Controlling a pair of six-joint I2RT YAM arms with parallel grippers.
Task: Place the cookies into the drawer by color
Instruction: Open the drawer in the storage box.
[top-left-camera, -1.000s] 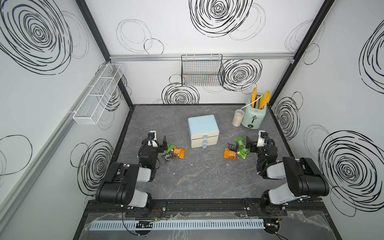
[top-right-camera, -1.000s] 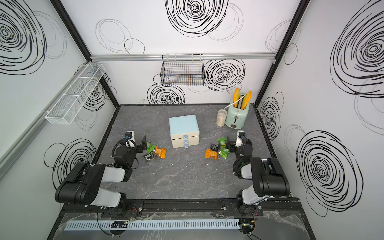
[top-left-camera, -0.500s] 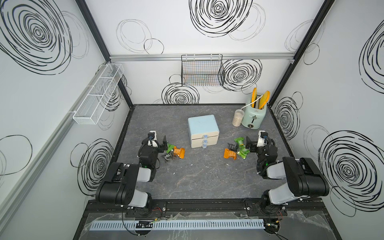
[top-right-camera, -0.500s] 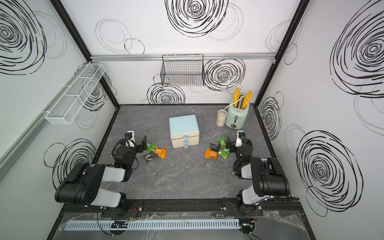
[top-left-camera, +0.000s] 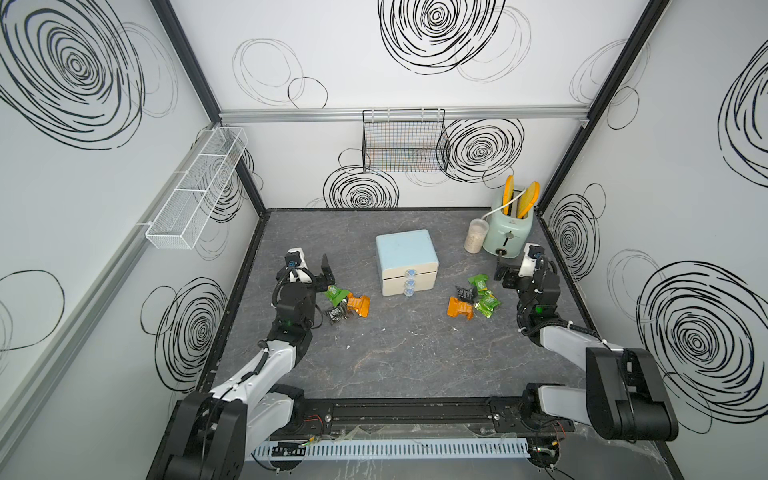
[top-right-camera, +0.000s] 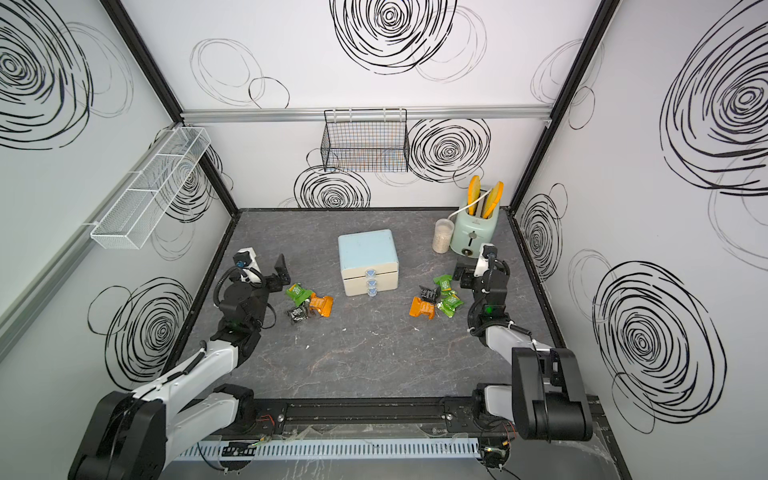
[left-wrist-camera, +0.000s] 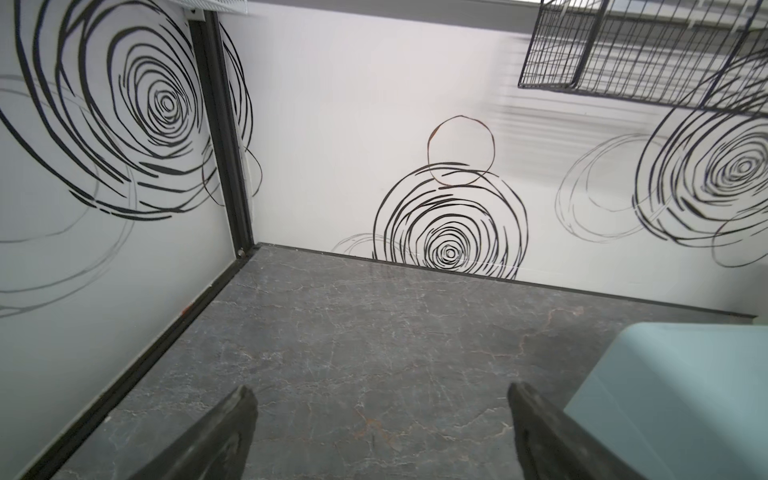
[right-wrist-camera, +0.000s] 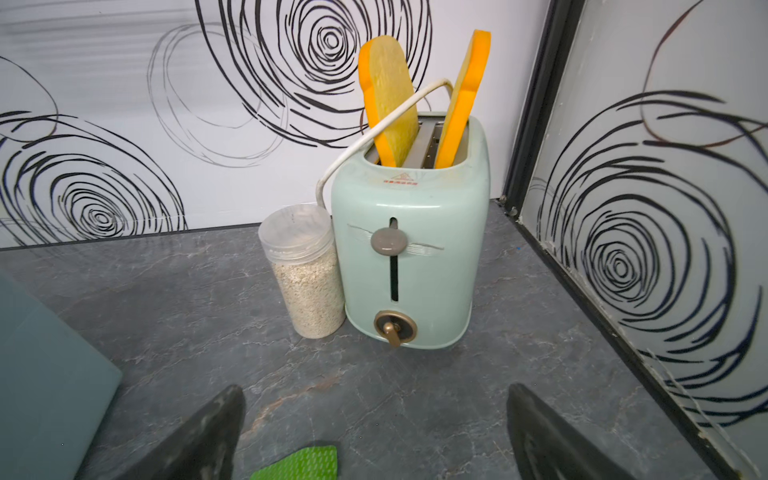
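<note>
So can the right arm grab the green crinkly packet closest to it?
Probably yes. The right gripper has its jaws wide open and empty, and the bright green crinkly packet lies just beside it with nothing covering it.

The drawer (top-left-camera: 405, 249) was pale blue with cream fronts (top-left-camera: 428, 278) and blue knobs (top-left-camera: 410, 273); the cookies (top-left-camera: 334, 293) were green, orange, or black with pale print. The toaster (right-wrist-camera: 409, 257) was mint green, the toast (right-wrist-camera: 392, 95) orange-rimmed yellow, the table (top-left-camera: 395, 353) veined dark grey, the walls (top-left-camera: 353, 54) white with black spirals.

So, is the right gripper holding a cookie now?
No, the right gripper stands wide open, and the green cookie near it lies loose on the table.
</note>
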